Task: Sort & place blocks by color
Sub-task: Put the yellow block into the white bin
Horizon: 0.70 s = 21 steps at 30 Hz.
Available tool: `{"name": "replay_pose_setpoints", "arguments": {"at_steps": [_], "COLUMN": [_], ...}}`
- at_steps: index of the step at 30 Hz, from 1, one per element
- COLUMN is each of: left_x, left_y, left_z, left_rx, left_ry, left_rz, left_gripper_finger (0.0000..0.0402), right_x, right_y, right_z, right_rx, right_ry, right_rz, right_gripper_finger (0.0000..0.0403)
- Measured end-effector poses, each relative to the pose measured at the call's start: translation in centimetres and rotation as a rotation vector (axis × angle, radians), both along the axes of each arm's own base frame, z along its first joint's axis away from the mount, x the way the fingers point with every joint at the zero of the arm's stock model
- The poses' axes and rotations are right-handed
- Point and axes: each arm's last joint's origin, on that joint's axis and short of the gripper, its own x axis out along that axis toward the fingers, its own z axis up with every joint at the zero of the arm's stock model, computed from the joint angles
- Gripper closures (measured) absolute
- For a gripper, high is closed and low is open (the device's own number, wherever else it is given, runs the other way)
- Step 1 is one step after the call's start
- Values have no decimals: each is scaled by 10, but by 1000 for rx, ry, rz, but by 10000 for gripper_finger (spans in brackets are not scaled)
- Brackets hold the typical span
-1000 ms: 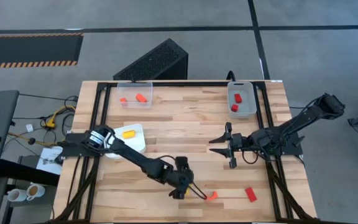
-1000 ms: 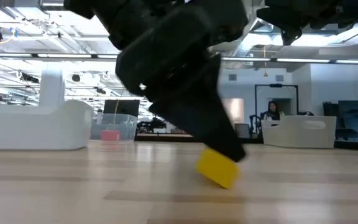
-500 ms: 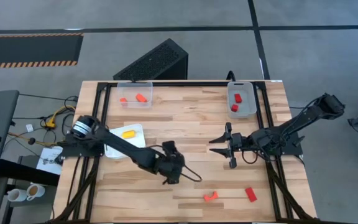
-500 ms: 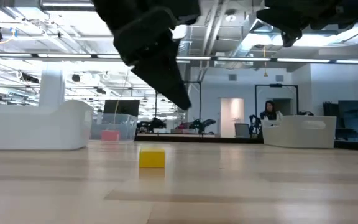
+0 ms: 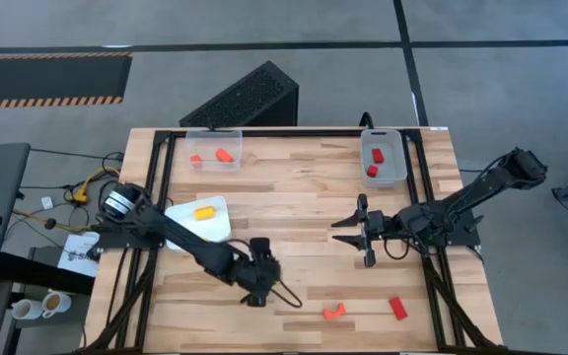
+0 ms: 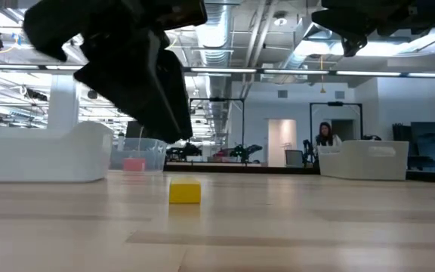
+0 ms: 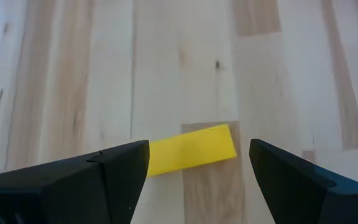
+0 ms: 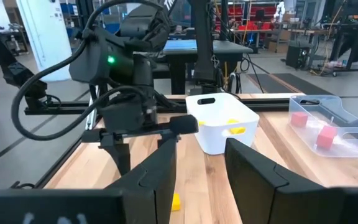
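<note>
A yellow block (image 7: 191,149) lies flat on the wooden table; it also shows in the low view (image 6: 185,190) and the right wrist view (image 8: 175,201). My left gripper (image 7: 199,152) is open and hovers above the block, its fingers to either side without touching it. In the high view the left gripper (image 5: 258,280) hides the block. An orange arch (image 5: 334,312) and a red block (image 5: 397,308) lie near the table's near edge. My right gripper (image 5: 351,233) waits open and empty over the table's right half.
A white tray (image 5: 215,225) at the left holds a yellow block (image 5: 203,211). A clear bin (image 5: 215,136) at the far left holds two orange-red blocks. A clear bin (image 5: 396,163) at the far right holds two red blocks. A person stands in the room beyond.
My left gripper has let go of the yellow block, risen off it and gone toward the table's left edge. The block, which hung tilted at the fingertips a second ago, now lies flat on the table, farther left and farther from the near edge.
</note>
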Motion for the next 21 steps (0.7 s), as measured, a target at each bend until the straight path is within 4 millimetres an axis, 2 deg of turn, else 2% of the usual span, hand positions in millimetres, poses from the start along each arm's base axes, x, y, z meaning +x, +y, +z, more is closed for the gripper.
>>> {"name": "replay_pose_setpoints", "arguments": {"at_steps": [6,13,21], "left_x": [1,9,15], "left_y": [-1,-2,28], "left_z": [-1,5,1], "left_rx": [45,214,132], "left_ry": [11,-20,79], "left_rz": [-104,-458,-604], "left_gripper_finger": [138,138,146], "right_x": [0,0,0], "right_y": [0,0,0], "right_z": [0,0,0], "right_rx": [8,12,13], "right_ry": [-1,-4,-1], "right_rz": [0,0,0], "right_gripper_finger": [244,244,244]}}
